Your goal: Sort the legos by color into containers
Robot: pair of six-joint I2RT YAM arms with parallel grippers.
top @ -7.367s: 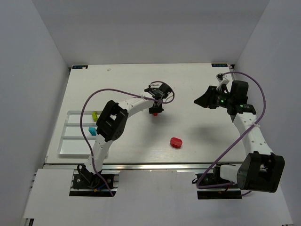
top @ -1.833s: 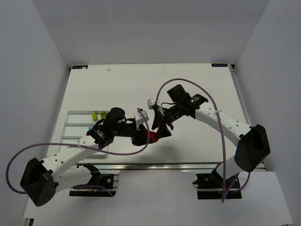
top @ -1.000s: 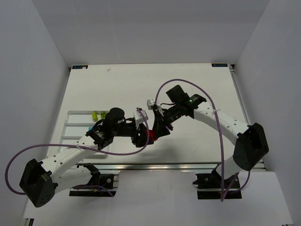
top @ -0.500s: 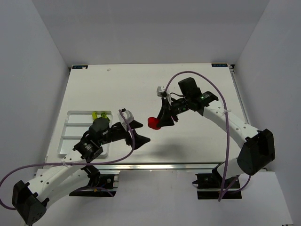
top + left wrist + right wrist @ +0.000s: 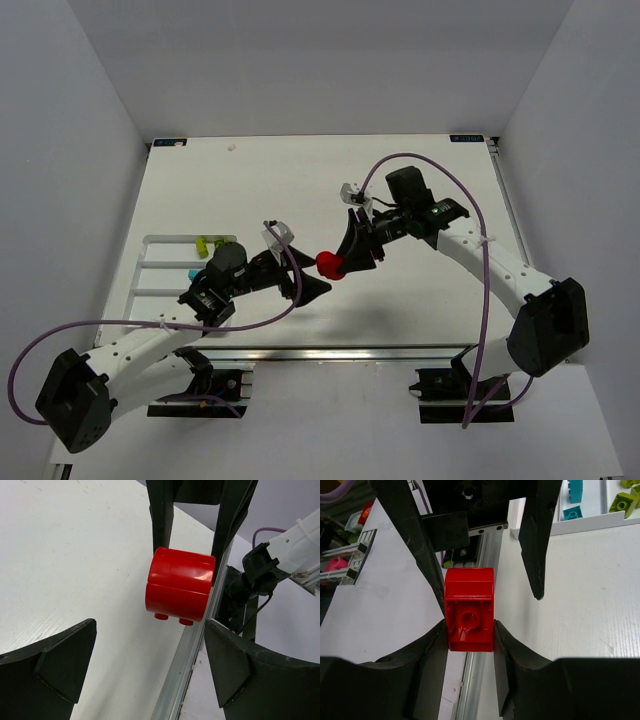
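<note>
My right gripper [image 5: 336, 265] is shut on the large rounded red lego [image 5: 327, 264] and holds it above the table's front middle. In the right wrist view that red lego [image 5: 469, 610] is pinched between my two pads, its hollow underside facing the camera. The left gripper [image 5: 305, 281] stands wide open just left of it and touches nothing. From the left wrist, the red lego [image 5: 180, 590] hangs ahead of my open left gripper [image 5: 150, 670]. The containers tray [image 5: 150, 305] lies at the left, with a yellow-green lego [image 5: 205, 243] and a cyan lego [image 5: 195, 272] in separate compartments.
The table's metal front rail [image 5: 187, 665] runs below the held piece. The right wrist view shows cyan bricks [image 5: 572, 512] and yellow-green bricks [image 5: 620, 502] behind the tray rim [image 5: 580, 526]. Purple cables loop over both arms.
The left gripper opened and let go of the red lego, pulled back left, then came a little closer again. The right gripper kept the lego and lifted it up and to the right.
</note>
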